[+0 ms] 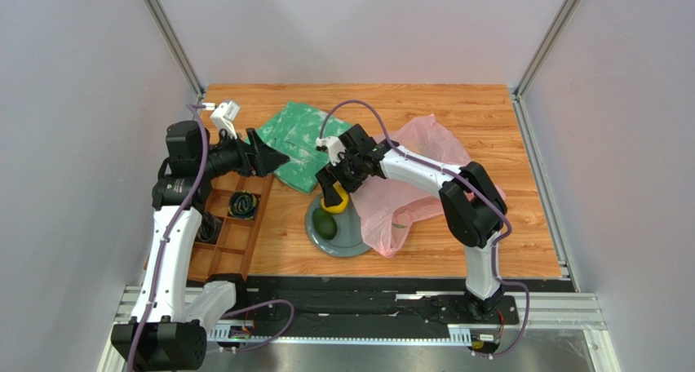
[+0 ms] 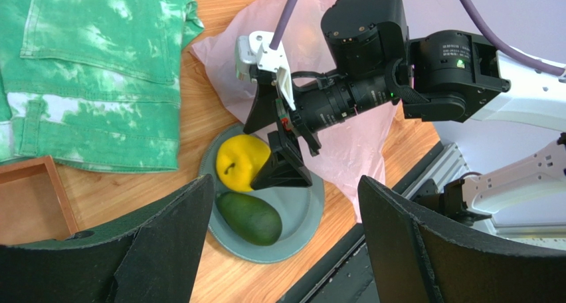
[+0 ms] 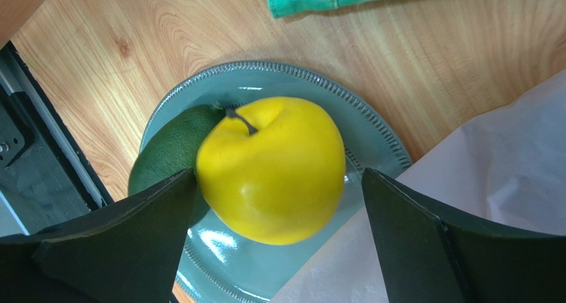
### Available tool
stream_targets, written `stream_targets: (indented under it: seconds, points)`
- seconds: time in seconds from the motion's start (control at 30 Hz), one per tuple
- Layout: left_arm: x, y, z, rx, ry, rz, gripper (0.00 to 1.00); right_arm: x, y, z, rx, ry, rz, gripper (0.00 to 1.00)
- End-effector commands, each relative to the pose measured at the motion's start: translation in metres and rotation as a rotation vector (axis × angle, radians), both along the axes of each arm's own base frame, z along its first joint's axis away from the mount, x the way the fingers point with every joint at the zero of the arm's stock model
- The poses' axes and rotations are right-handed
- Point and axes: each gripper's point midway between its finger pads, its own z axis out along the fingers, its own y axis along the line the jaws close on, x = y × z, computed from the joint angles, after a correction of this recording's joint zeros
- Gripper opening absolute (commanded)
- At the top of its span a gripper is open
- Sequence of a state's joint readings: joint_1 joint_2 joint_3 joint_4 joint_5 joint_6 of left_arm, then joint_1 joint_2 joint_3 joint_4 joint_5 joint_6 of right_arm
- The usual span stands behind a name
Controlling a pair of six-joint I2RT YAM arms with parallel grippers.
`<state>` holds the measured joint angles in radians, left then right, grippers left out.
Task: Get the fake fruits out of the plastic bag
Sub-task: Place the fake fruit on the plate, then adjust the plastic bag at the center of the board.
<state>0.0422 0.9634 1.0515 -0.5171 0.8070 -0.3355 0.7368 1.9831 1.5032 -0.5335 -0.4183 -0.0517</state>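
A round yellow fake fruit [image 1: 337,199] [image 3: 272,167] lies on a grey-blue plate [image 1: 352,246] [image 3: 266,80] next to a dark green avocado-like fruit [image 1: 326,226] [image 2: 249,216]. My right gripper [image 1: 334,194] [image 3: 279,173] stands open astride the yellow fruit. One finger is close against it; a clear gap shows at the other. The pink plastic bag [image 1: 416,184] [image 3: 491,157] lies crumpled to the right of the plate, with its edge over the rim. My left gripper [image 1: 273,160] [image 2: 285,250] hangs open and empty left of the plate.
A green patterned denim garment [image 1: 298,135] [image 2: 93,70] lies flat behind the plate. A wooden compartment tray [image 1: 232,225] sits at the left under my left arm, with a dark bundle [image 1: 241,203] in one compartment. The table's black front rail [image 2: 372,250] is near the plate.
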Motion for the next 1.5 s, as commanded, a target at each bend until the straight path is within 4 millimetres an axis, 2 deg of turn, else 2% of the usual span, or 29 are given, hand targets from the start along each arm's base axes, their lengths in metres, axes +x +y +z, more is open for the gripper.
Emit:
stream_targets:
  seconds: [0.0, 0.07, 0.1, 0.17, 0.2, 0.3, 0.33, 0.4, 0.43, 0.47, 0.5, 0.57, 0.67, 0.73, 0.77, 0.8, 0.87, 0.9, 0.97, 1.0, 1.03, 1.07, 1.13, 1.17, 1.3, 1.47]
  points:
    - [0.006, 0.000, 0.006, -0.017, -0.023, -0.004, 0.88, -0.007, 0.009, 0.030, 0.064, -0.024, 0.019, 1.00]
    - [0.008, 0.000, 0.005, -0.020, -0.016, -0.003, 0.88, -0.011, 0.007, 0.047, 0.076, -0.018, 0.029, 1.00]
    - [0.009, 0.000, 0.005, -0.019, -0.015, -0.001, 0.88, -0.008, 0.009, 0.077, 0.115, -0.065, 0.035, 1.00]
    - [0.011, 0.001, 0.005, -0.020, -0.012, -0.001, 0.88, -0.014, 0.000, 0.110, 0.145, -0.113, 0.082, 1.00]
    - [0.012, 0.000, 0.004, -0.020, -0.009, -0.004, 0.88, -0.019, -0.009, 0.143, 0.185, -0.179, 0.097, 1.00]
    - [0.016, -0.003, 0.002, -0.029, -0.004, -0.014, 0.87, -0.038, -0.038, 0.174, 0.154, -0.317, 0.231, 0.98]
    - [0.017, -0.005, 0.001, -0.030, -0.003, -0.020, 0.87, -0.053, -0.060, 0.177, 0.110, -0.341, 0.253, 0.96]
    - [0.019, -0.011, 0.004, -0.029, -0.018, -0.040, 0.87, -0.065, -0.089, 0.173, 0.038, -0.421, 0.342, 0.90]
    - [0.020, -0.013, 0.004, -0.029, -0.017, -0.050, 0.87, -0.083, -0.114, 0.170, -0.014, -0.423, 0.364, 0.85]
    - [0.022, -0.013, 0.005, -0.026, -0.024, -0.051, 0.87, -0.093, -0.134, 0.150, -0.077, -0.422, 0.428, 0.74]
    - [0.020, -0.021, 0.007, -0.026, -0.029, -0.079, 0.87, -0.102, -0.148, 0.140, -0.116, -0.409, 0.458, 0.69]
    - [0.022, -0.024, 0.006, -0.024, -0.023, -0.087, 0.87, -0.137, -0.187, 0.121, -0.201, -0.371, 0.530, 0.57]
    - [0.024, -0.028, 0.006, -0.029, -0.020, -0.099, 0.87, -0.162, -0.223, 0.101, -0.289, -0.357, 0.588, 0.50]
    - [0.027, -0.030, 0.005, -0.038, -0.007, -0.098, 0.86, -0.161, -0.238, 0.088, -0.361, -0.359, 0.591, 0.50]
    - [0.027, -0.032, 0.007, -0.041, -0.016, -0.105, 0.86, -0.159, -0.242, 0.082, -0.386, -0.364, 0.585, 0.49]
    - [0.028, -0.033, 0.006, -0.038, -0.017, -0.110, 0.86, -0.152, -0.246, 0.067, -0.429, -0.368, 0.564, 0.47]
    - [0.029, -0.035, 0.006, -0.035, -0.023, -0.116, 0.86, -0.138, -0.247, 0.055, -0.451, -0.387, 0.513, 0.45]
    - [0.031, -0.036, 0.008, -0.035, -0.024, -0.119, 0.86, -0.122, -0.243, 0.044, -0.468, -0.409, 0.484, 0.45]
    - [0.032, -0.036, 0.007, -0.027, -0.016, -0.121, 0.86, -0.099, -0.244, 0.038, -0.475, -0.417, 0.393, 0.46]
    - [0.036, -0.034, 0.009, -0.011, -0.031, -0.120, 0.86, -0.087, -0.239, 0.031, -0.459, -0.395, 0.373, 0.46]
    - [0.038, -0.034, 0.009, -0.001, -0.033, -0.121, 0.86, -0.074, -0.235, 0.037, -0.439, -0.399, 0.329, 0.46]
    - [0.037, -0.033, 0.007, 0.012, -0.020, -0.120, 0.86, -0.061, -0.239, 0.037, -0.433, -0.378, 0.273, 0.45]
    - [0.043, -0.030, 0.005, 0.048, -0.033, -0.118, 0.86, -0.034, -0.235, 0.034, -0.407, -0.350, 0.194, 0.45]
    - [0.044, -0.029, 0.002, 0.058, -0.023, -0.115, 0.86, -0.021, -0.241, 0.033, -0.410, -0.343, 0.144, 0.45]
    - [0.044, -0.026, -0.011, 0.092, 0.002, -0.117, 0.86, 0.025, -0.239, 0.036, -0.367, -0.380, 0.000, 0.46]
    - [0.038, -0.025, -0.025, 0.109, 0.056, -0.136, 0.86, 0.064, -0.233, 0.038, -0.364, -0.418, -0.147, 0.70]
